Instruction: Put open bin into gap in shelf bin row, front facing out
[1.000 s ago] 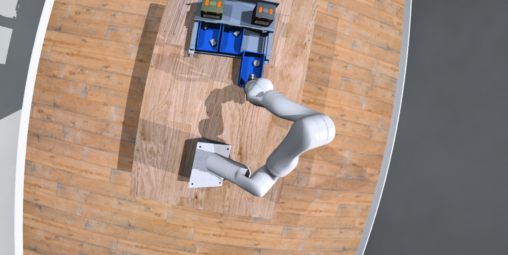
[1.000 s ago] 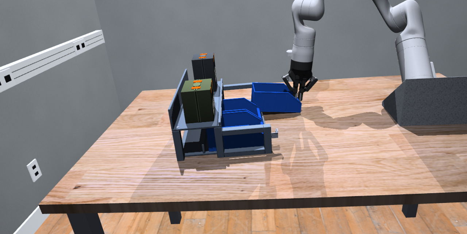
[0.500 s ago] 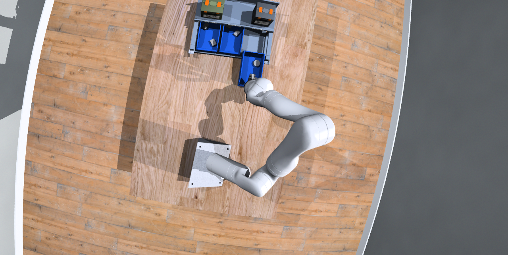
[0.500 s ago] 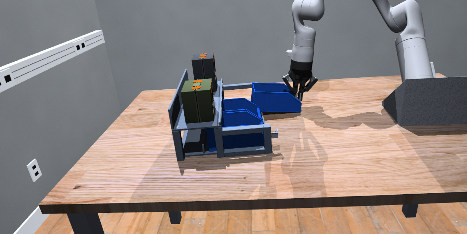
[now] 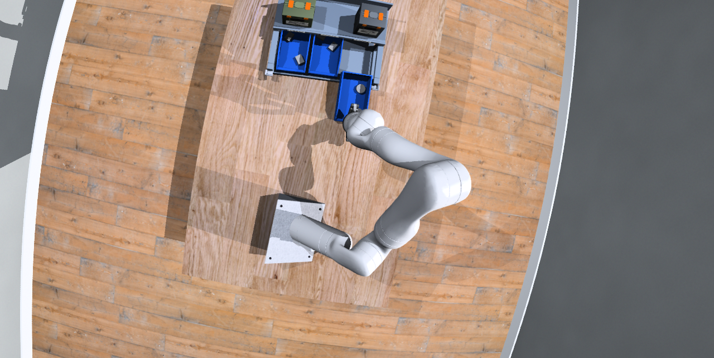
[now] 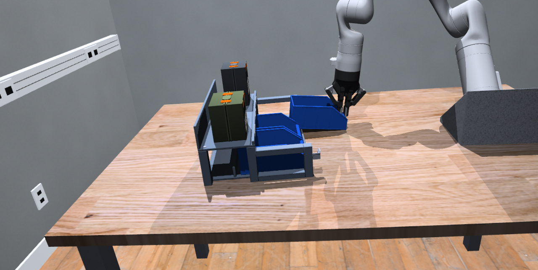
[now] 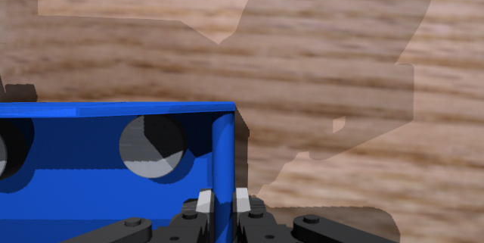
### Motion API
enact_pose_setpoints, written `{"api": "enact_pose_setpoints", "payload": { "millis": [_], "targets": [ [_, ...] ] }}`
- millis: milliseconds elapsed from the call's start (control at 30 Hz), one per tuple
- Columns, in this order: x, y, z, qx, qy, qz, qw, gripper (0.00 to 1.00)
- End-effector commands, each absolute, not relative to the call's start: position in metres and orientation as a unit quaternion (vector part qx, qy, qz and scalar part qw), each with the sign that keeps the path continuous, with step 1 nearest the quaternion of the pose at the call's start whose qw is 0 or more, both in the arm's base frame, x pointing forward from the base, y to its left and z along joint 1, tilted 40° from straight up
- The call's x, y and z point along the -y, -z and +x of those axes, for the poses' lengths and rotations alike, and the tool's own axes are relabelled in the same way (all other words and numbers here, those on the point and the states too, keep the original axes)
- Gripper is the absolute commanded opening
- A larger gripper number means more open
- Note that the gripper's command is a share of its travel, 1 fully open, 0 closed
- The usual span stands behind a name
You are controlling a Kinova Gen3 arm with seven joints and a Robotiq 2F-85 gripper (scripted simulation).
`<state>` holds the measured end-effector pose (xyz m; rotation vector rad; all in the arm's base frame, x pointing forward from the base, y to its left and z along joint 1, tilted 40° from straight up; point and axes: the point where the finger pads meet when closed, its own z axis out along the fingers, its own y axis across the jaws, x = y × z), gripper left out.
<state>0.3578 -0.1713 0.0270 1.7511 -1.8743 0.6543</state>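
Note:
The open blue bin stands in front of the shelf gap, its back end close to the shelf front and its low open front facing the robot base. Round grey parts lie in it. My gripper points down and is shut on the bin's front wall, one finger inside and one outside. The gap is at the right end of the row, beside two blue bins with grey parts in them. Whether the bin's underside touches the table is hard to tell.
The upper board bears a green case and a dark grey case. A side rail borders the gap. A small bracket sticks out at the shelf's other front corner.

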Motion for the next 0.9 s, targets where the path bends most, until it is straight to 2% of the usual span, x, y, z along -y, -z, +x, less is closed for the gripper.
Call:
{"api": "enact_pose_setpoints", "payload": {
  "millis": [0, 867],
  "targets": [
    [0.1709, -0.0272, 0.3583, 0.686, -0.24, 0.642, 0.244, 0.1],
    [0.1658, -0.0333, 0.3595, 0.686, -0.24, 0.642, 0.244, 0.1]
  ]
}}
